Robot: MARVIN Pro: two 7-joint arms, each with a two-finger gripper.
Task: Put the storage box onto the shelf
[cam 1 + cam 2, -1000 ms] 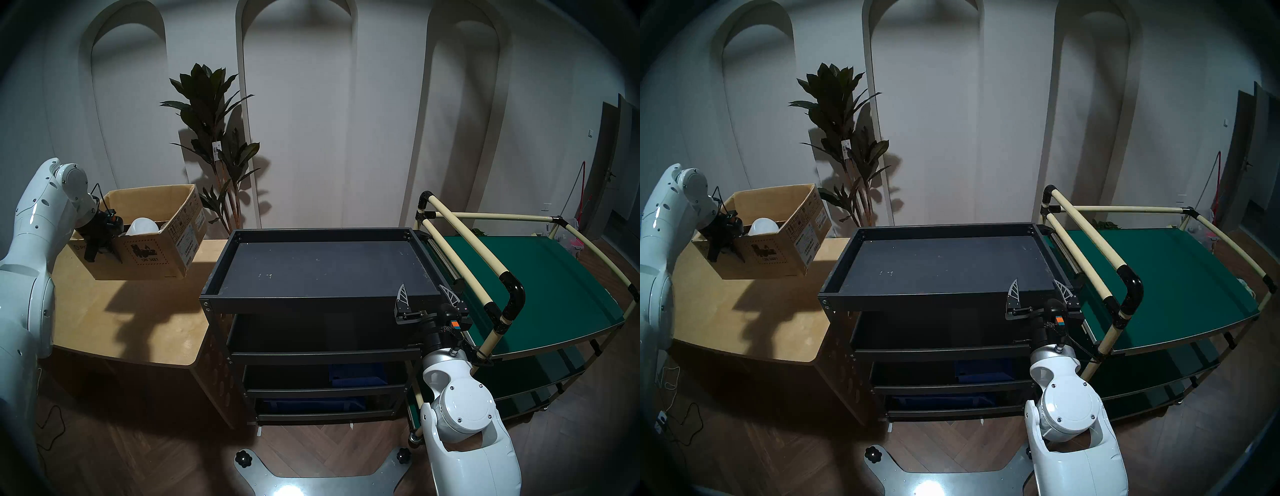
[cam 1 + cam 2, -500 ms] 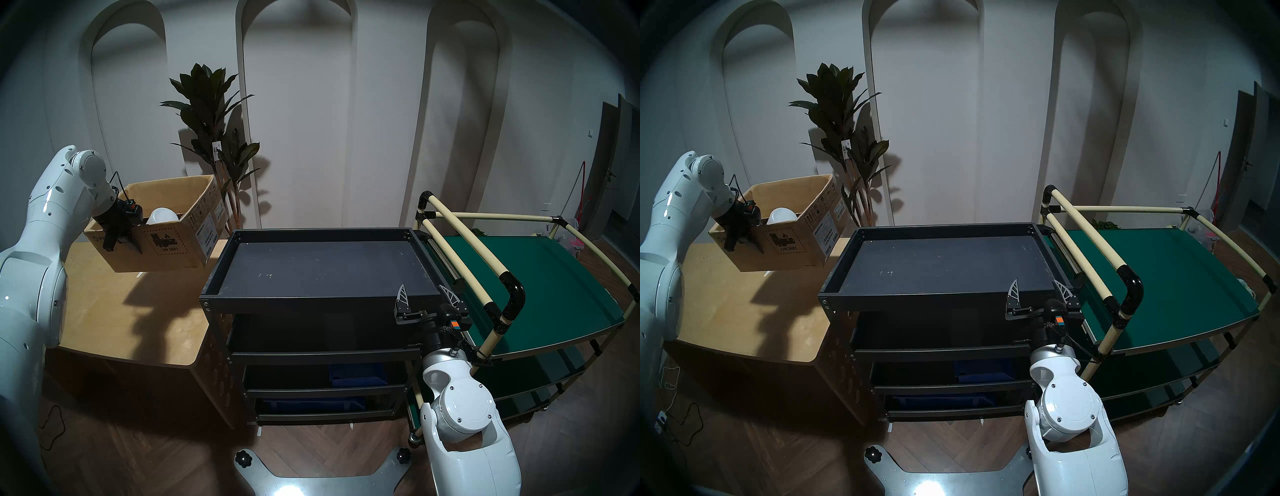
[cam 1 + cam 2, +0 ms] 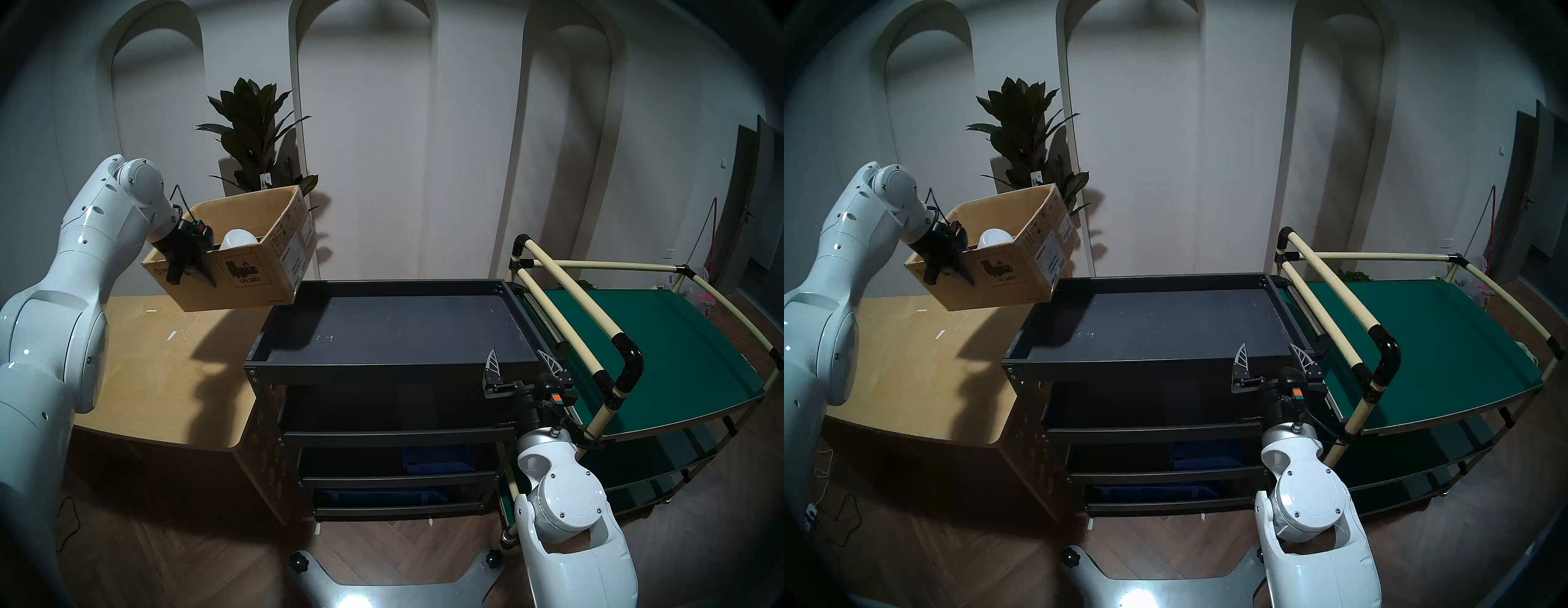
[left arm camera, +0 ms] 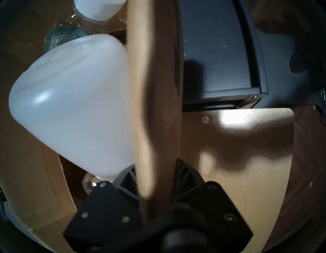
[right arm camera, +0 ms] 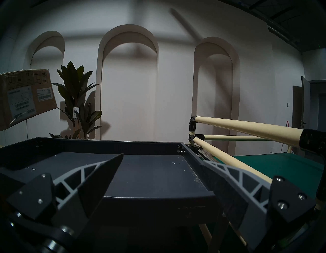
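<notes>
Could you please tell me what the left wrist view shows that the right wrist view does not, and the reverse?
Only the left wrist view shows the left gripper clamped on the storage box wall, a white jug and a clear bottle inside, and the wooden table. Only the right wrist view shows the open right gripper, the plant and the green rack. Both show the box and the shelf.

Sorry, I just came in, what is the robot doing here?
The left gripper is clamped on the near wall of the brown open-topped cardboard box and holds it in the air, tilted, above the light wooden table, beside the dark metal cart's rimmed top tray. The box is not yet on it. The right gripper is open and empty.
</notes>
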